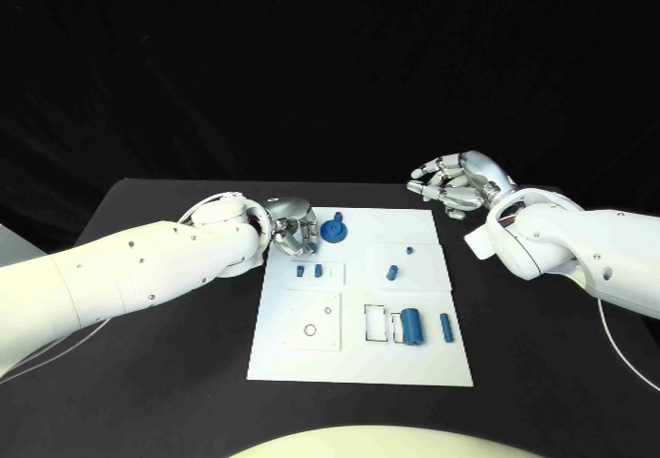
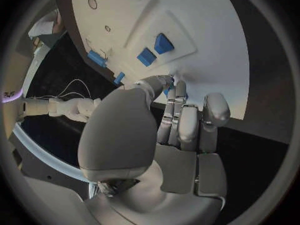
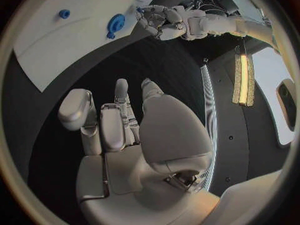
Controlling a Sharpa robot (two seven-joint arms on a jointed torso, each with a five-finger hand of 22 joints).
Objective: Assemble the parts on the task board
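The white task board [image 1: 360, 358] lies in the middle of the black table. A round blue part [image 1: 335, 232] sits at its far left corner. My left hand [image 1: 292, 229] is right beside it, fingertips at its edge. In the left wrist view the thumb and fingers [image 2: 180, 116] are drawn together over a sliver of blue [image 2: 167, 89], and the grip itself is hidden. Two small blue pieces [image 1: 310, 271], another piece [image 1: 392, 273], a blue cylinder [image 1: 410, 324] and a thin blue pin [image 1: 445, 327] are on the board. My right hand [image 1: 454, 181] hovers past the board's far right corner, holding nothing.
Bare black table surrounds the board on all sides. A rectangular slot [image 1: 374, 322] and a small round hole [image 1: 310, 330] are in the board's near half. The right wrist view shows the round part [image 3: 115, 22] with my left hand [image 3: 159, 20] next to it.
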